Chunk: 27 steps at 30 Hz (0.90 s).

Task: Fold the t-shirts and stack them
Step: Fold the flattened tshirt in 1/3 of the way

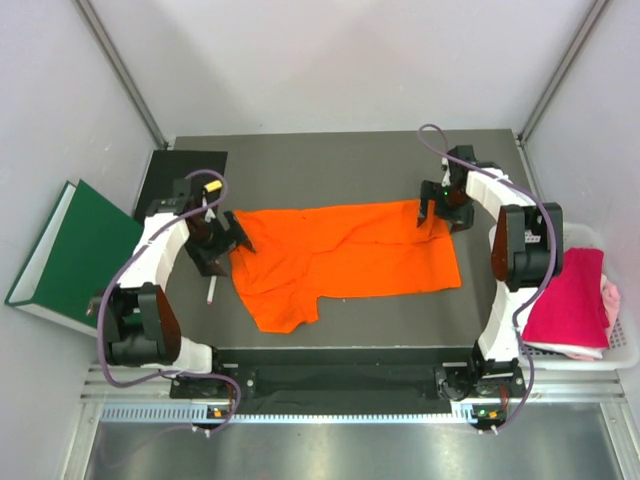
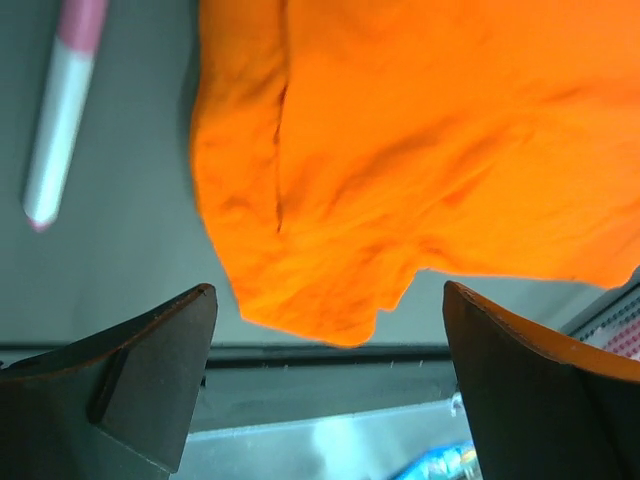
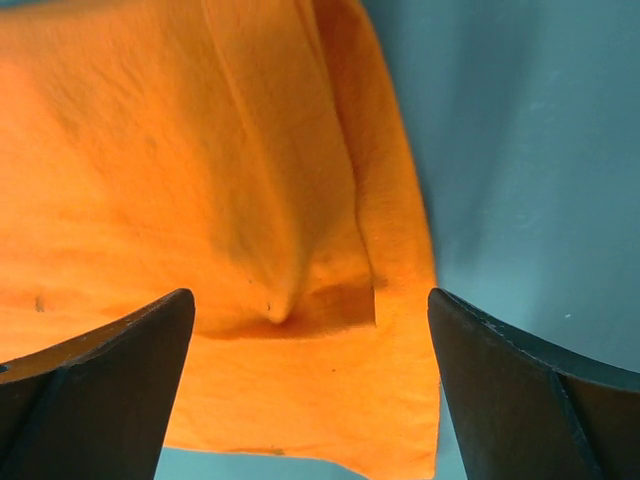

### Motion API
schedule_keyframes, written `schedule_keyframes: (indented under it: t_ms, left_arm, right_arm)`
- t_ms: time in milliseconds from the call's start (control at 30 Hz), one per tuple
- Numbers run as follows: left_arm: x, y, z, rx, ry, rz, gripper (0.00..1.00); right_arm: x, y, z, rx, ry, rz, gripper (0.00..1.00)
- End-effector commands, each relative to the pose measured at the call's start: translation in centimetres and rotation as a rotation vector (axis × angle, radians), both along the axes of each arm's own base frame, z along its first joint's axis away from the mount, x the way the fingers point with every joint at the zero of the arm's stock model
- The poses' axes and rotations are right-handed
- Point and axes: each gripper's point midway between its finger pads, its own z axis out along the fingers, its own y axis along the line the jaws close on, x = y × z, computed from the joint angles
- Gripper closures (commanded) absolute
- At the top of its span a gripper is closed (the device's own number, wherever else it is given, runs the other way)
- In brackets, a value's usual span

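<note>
- At nine o'clock, beside the table (image 1: 330, 165), a green binder (image 1: 75, 250) lies tilted.
- Left gripper (image 1: 238, 238): jaws spread wide, holding nothing, at the nine o'clock edge of the orange t-shirt (image 1: 340, 255); a pink-and-white pen (image 1: 212, 290) lies just beside.
- Orange t-shirt: spread across the table's centre.
- Right gripper (image 1: 433, 212): jaws spread wide, empty, over the shirt's two o'clock corner.
- At four o'clock, a white basket (image 1: 628, 352) holds the magenta t-shirt (image 1: 568, 300) and the pale pink t-shirt (image 1: 610, 298).
</note>
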Motion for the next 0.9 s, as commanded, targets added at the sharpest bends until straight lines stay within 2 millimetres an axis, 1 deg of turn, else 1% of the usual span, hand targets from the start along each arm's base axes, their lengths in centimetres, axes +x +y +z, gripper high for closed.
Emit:
schedule_keyframes:
  t_ms: [0, 33, 67, 100, 167, 200, 267, 300, 333, 367, 433, 467, 533, 567, 600, 633, 667, 700, 733, 767, 833, 867]
  left_arm:
    - [5.1, 1.3, 2.7, 0.061, -0.182, 0.012, 0.01]
    - [5.8, 1.4, 2.4, 0.069, -0.187, 0.005, 0.01]
    - [6.3, 1.5, 2.0, 0.076, -0.185, -0.008, 0.01]
    - [7.6, 1.7, 1.2, 0.08, -0.186, -0.01, 0.01]
    - [8.7, 1.8, 0.4, 0.085, -0.176, -0.018, 0.01]
    - [9.8, 1.8, -0.3, 0.082, -0.168, -0.019, 0.01]
    - [10.7, 1.9, -1.0, 0.081, -0.162, -0.023, 0.01]
    - [11.6, 1.9, -1.5, 0.081, -0.163, -0.022, 0.01]
    - [12.0, 1.9, -1.8, 0.082, -0.158, -0.023, 0.01]
    - [12.3, 2.1, -2.2, 0.086, -0.155, -0.018, 0.01]
    - [13.3, 2.2, -3.2, 0.087, -0.141, -0.023, 0.03]
    - [13.8, 2.2, -3.8, 0.089, -0.131, -0.026, 0.03]
    - [14.4, 2.4, -4.3, 0.094, -0.131, -0.029, 0.07]
    - [15.0, 2.5, -4.2, 0.094, -0.14, -0.027, 0.09]
    - [15.3, 2.4, -4.6, 0.093, -0.134, -0.029, 0.11]
    - [15.6, 2.4, -4.7, 0.092, -0.138, -0.029, 0.17]
    - [16.3, 2.4, -4.6, 0.091, -0.15, -0.028, 0.24]
    - [16.6, 2.4, -4.7, 0.087, -0.154, -0.029, 0.34]
    - [17.0, 2.4, -4.7, 0.086, -0.156, -0.025, 0.62]
    - [17.5, 2.4, -4.6, 0.084, -0.16, -0.024, 0.73]
    - [18.1, 2.2, -4.9, 0.074, -0.16, -0.027, 0.99]
    - [18.7, 2.3, -5.1, 0.074, -0.161, -0.024, 1.0]
  right_arm:
    - [4.2, -1.1, 4.3, -0.035, -0.199, -0.05, 0.0]
    - [4.3, -1.2, 4.0, -0.035, -0.202, -0.055, 0.01]
    - [5.0, -1.1, 4.0, -0.028, -0.225, -0.063, 0.0]
    - [5.3, -1.0, 3.9, -0.02, -0.234, -0.064, 0.0]
    - [5.8, -0.7, 3.3, -0.004, -0.235, -0.072, 0.0]
    - [6.2, -0.5, 3.3, 0.008, -0.246, -0.068, 0.02]
    - [6.8, -0.1, 2.9, 0.026, -0.255, -0.076, 0.06]
    - [7.3, 0.1, 3.0, 0.035, -0.279, -0.073, 0.16]
    - [7.5, 0.2, 2.5, 0.044, -0.278, -0.074, 0.23]
    - [7.7, 0.6, 2.5, 0.064, -0.283, -0.072, 0.28]
    - [8.3, 0.8, 1.9, 0.073, -0.281, -0.072, 0.33]
    - [8.4, 1.0, 1.6, 0.079, -0.274, -0.071, 0.39]
    - [8.8, 1.2, 1.2, 0.09, -0.276, -0.069, 0.49]
    - [8.9, 1.3, 1.3, 0.101, -0.279, -0.063, 0.61]
    - [9.1, 1.4, 1.3, 0.105, -0.283, -0.061, 0.68]
    - [9.2, 1.5, 1.1, 0.106, -0.285, -0.056, 0.75]
    - [9.3, 1.5, 1.2, 0.106, -0.289, -0.054, 0.88]
    - [9.4, 1.5, 1.2, 0.104, -0.291, -0.052, 0.93]
    - [9.5, 1.4, 1.3, 0.103, -0.294, -0.054, 0.95]
    - [9.6, 1.3, 1.5, 0.097, -0.299, -0.057, 0.98]
    - [9.7, 1.2, 1.8, 0.09, -0.311, -0.057, 0.99]
    - [9.9, 1.1, 2.0, 0.083, -0.318, -0.059, 0.99]
